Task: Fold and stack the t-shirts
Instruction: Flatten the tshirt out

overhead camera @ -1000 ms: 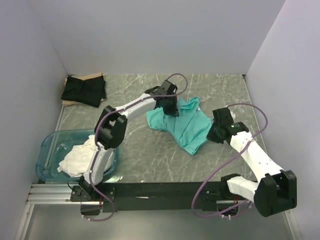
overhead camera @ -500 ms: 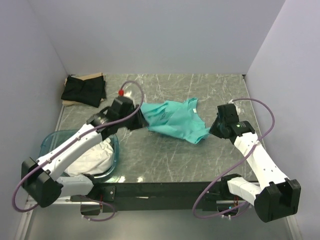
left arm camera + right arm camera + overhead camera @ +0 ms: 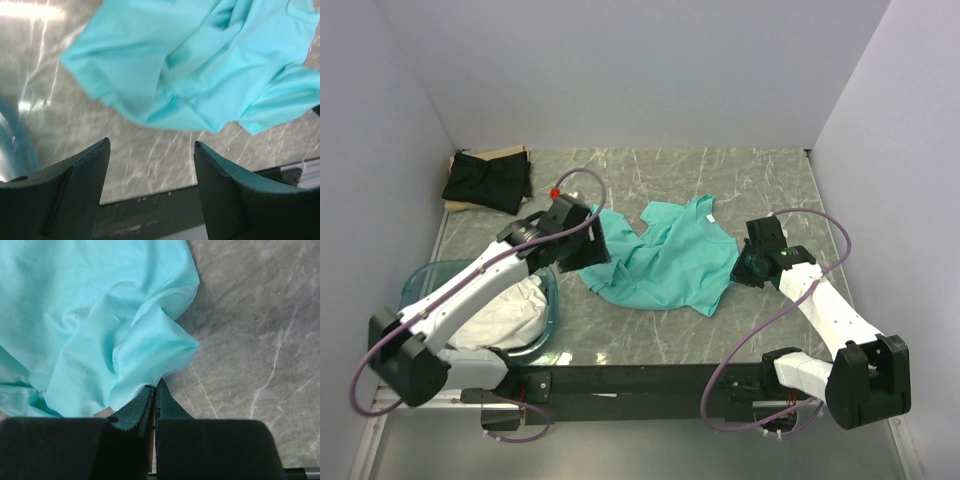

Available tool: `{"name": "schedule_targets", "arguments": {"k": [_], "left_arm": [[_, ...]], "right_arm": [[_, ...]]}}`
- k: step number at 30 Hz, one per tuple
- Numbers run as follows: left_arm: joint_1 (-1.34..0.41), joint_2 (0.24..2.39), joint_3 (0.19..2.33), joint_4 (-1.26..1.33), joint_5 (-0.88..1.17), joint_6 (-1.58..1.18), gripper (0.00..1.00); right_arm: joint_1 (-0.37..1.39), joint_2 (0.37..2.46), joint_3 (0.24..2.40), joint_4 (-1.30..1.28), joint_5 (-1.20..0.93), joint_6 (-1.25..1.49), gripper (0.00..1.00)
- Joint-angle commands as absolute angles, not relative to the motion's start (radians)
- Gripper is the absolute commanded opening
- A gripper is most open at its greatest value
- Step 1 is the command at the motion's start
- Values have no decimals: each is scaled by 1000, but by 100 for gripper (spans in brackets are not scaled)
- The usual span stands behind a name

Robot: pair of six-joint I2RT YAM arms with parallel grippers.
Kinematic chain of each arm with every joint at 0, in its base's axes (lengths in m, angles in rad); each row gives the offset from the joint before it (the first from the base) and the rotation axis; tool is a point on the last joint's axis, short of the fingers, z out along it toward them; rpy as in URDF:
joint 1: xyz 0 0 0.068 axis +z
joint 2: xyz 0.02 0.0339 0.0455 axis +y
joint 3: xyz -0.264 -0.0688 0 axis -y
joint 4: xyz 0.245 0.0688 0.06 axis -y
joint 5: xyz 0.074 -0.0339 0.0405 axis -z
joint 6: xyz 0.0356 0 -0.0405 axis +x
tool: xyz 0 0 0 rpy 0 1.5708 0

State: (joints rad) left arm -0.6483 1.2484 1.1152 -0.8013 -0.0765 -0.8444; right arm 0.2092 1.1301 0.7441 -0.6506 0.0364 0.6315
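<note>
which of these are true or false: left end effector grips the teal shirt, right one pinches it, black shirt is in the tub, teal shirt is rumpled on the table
The left end effector grips the teal t-shirt. False: it is open and holds nothing.
The right end effector pinches the teal t-shirt's edge. True.
The black t-shirt is in the blue tub. False: it lies folded at the far left corner; white t-shirts fill the tub.
The teal t-shirt lies rumpled on the table. True.
</note>
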Motion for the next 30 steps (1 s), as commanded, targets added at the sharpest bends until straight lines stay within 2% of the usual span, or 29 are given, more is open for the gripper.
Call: {"name": "schedule_targets", "arguments": {"k": [1,4,6,7,10,20,30], "left_arm": [[-647,1354,1206,-755,-110,-760,72],[-647,1439,1238,-759,-109,-704,68],[-649,1511,1267,-785,-104,-690,62],[-650,1529,1276,-791,-103,-677,55],[-676,1569,1308,-822,-130,-660,50],[-781,1631,1336,-879,-247,-658,52],[-890,1761,1414,-994,-448,-702,44]], "right_arm": [[206,1131,752,-607,26,640,0],[206,1123,750,-603,23,646,0],[206,1121,749,-600,20,649,0],[204,1123,752,-600,18,650,0],[206,1121,752,-603,20,652,0],[206,1123,741,-600,11,653,0],[204,1108,733,-604,15,655,0]]}}
